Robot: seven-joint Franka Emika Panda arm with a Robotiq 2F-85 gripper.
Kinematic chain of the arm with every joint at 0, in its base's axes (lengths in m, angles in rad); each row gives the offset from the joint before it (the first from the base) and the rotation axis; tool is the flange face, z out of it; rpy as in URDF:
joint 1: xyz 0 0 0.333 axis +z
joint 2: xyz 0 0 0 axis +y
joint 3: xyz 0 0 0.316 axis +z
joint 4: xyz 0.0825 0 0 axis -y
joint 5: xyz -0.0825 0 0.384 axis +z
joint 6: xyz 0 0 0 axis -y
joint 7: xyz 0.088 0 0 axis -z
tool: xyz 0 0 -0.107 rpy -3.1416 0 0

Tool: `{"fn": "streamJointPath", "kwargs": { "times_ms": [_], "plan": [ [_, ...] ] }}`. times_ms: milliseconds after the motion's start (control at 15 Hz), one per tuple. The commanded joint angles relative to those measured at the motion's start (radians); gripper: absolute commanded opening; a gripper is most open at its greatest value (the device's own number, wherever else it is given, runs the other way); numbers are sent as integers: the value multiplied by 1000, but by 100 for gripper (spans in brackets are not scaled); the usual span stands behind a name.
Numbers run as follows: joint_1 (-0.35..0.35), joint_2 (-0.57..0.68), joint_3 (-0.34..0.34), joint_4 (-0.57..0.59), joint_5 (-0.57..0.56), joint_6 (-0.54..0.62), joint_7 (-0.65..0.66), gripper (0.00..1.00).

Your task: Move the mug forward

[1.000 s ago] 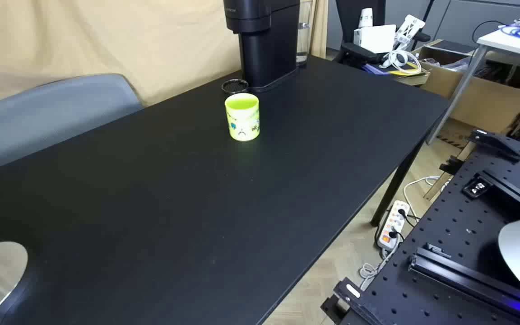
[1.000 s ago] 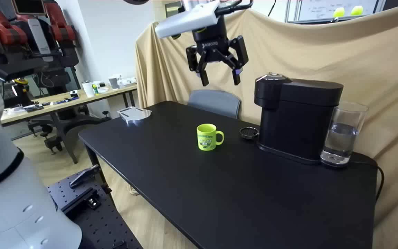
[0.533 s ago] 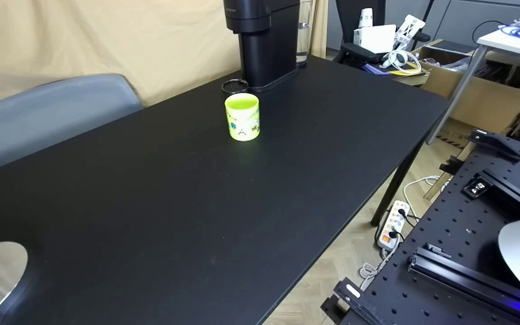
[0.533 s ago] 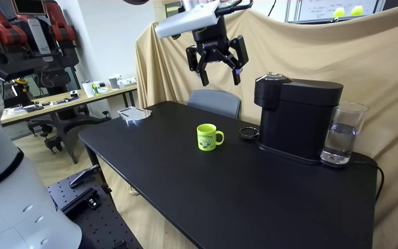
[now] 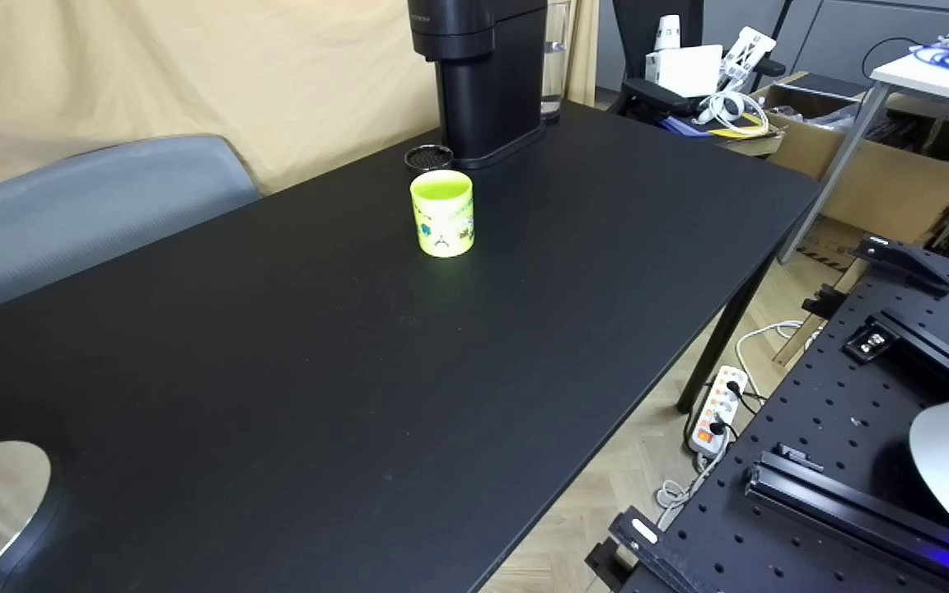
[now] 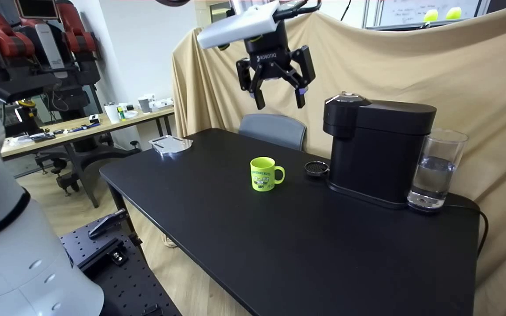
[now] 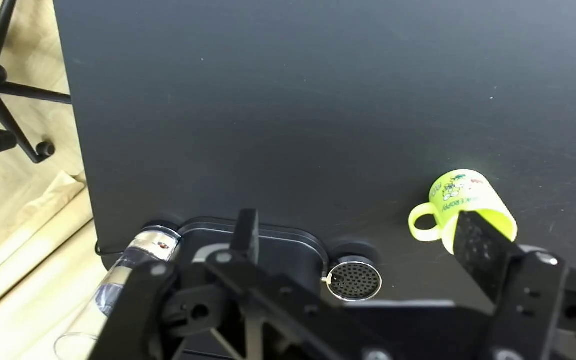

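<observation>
I have the end effector (image 6: 280, 102) above the desk (image 6: 323, 245), its jaws wide apart and empty; in an exterior view the mug (image 6: 262, 174) stands upright, left of the coffee machine (image 6: 376, 153).

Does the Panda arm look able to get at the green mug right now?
Probably yes: its open gripper hangs higher than the upright green mug, and nothing visible stands between them.

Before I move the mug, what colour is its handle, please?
The handle is lime green, clearest in the wrist view.
</observation>
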Motion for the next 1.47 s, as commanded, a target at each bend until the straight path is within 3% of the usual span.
{"fn": "streamJointPath", "kwargs": {
  "times_ms": [0,333,600,733,933,1067,1133,1400],
  "plan": [
    [24,56,26,4,2,35,-21,100],
    [137,229,109,1,46,131,-98,100],
    [211,428,173,66,179,199,-286,100],
    [205,516,217,132,252,167,-411,100],
    [167,608,271,223,263,104,-463,100],
    [156,640,275,260,202,122,-429,100],
    [152,605,293,199,224,142,-425,100],
    [149,634,282,228,165,177,-403,100]
  ]
}}
